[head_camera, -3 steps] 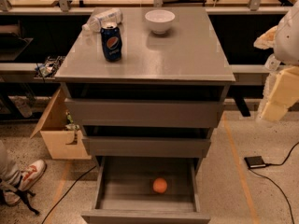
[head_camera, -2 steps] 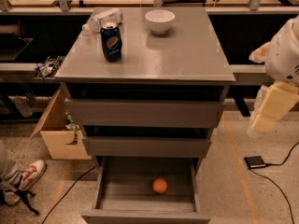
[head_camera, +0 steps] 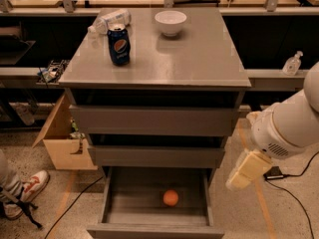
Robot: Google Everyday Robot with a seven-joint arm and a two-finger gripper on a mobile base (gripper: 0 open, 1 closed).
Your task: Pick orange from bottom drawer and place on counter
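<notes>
The orange (head_camera: 171, 197) lies loose in the open bottom drawer (head_camera: 133, 205), while the gripper (head_camera: 247, 171), wide open, hangs just outside the drawer's right wall, so reaching in could clip that wall or set the round fruit rolling.

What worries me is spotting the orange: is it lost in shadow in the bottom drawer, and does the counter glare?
Camera view: the orange shows clearly against the dim floor of the bottom drawer; the counter has only a soft sheen, with faint shadows by the Pepsi can and white bowl; the gripper hangs well lit, right of the drawer.
</notes>
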